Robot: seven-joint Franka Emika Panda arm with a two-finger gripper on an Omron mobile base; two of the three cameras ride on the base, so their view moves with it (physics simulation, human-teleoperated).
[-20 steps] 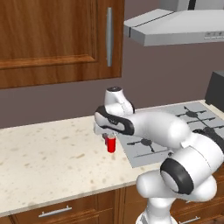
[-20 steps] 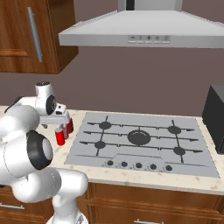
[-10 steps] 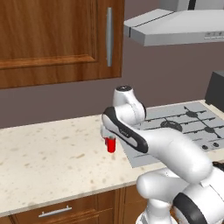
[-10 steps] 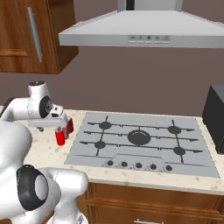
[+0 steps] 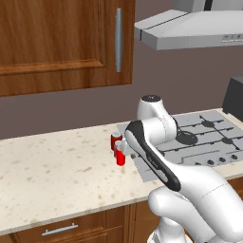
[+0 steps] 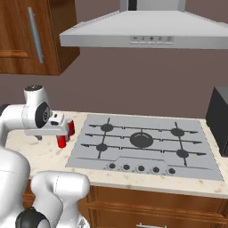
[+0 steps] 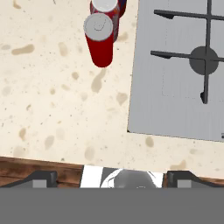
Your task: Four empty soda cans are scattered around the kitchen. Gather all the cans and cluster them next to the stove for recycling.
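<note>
Two red cans stand upright and close together on the speckled counter (image 7: 57, 113), just beside the stove's (image 7: 175, 87) left edge: a near can (image 7: 99, 40) and a far can (image 7: 105, 6) behind it. The gripper (image 7: 111, 177) hangs above the counter near the cans with its jaws wide apart and empty. The placing looks finished here, though the cans may be touching, so the arm should lift straight up and clear without brushing them before going for another.

Speckled beige counter (image 5: 57, 171) under a wooden wall cabinet (image 5: 61, 42); grey range hood (image 6: 147, 31); dull brown wall (image 6: 133, 80).
</note>
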